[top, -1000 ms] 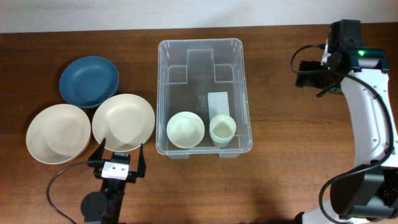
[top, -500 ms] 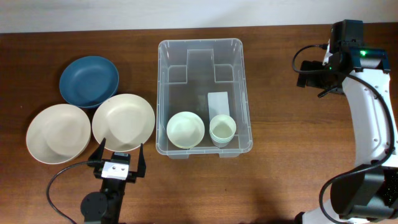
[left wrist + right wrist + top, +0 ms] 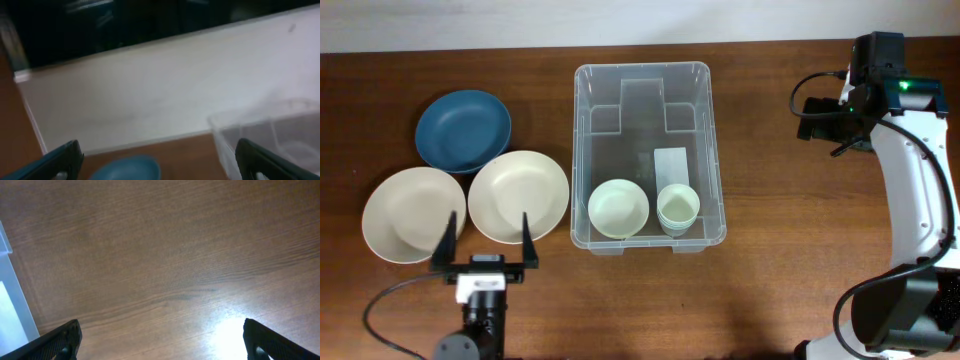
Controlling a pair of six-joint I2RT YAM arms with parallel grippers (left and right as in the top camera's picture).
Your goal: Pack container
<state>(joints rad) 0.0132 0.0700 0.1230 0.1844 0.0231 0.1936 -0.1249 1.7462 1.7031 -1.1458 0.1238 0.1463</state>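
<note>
Overhead: judging the step in hand as fetching the nearer cream plate (image 3: 518,195) for the container (image 3: 582,150). Finding that container in the middle of the table (image 3: 770,250), already holding a pale green bowl (image 3: 618,208) and stacked cups (image 3: 678,208) at its 6 o'clock end, by a white label (image 3: 670,163). Doing it well probably meaning:
- lowering the left pincer (image 3: 489,228) onto the plate's 6 o'clock rim;
- pinching that rim with one finger over and one under, rather than spanning the plate;
- lifting clear of the second cream plate (image 3: 413,214) at 9 o'clock and the blue plate (image 3: 463,130) at 11 o'clock, both touching or overlapping it;
- carrying toward 3 o'clock into the container's free 12 o'clock half.

Seeing that pincer spread wide and gripping nothing, fingers pointing to 12 o'clock. Seeing the right pincer (image 3: 817,106) well apart, at 2 o'clock of the container.

Left wrist: looking out blurred and nearly level, showing both fingertips far apart at the lower corners with nothing between them, the blue plate at 6 o'clock and a container corner at 4 o'clock.

Right wrist: looking down on bare table, fingertips spread wide at the lower corners, holding nothing, with a sliver of container wall at 9 o'clock.
</note>
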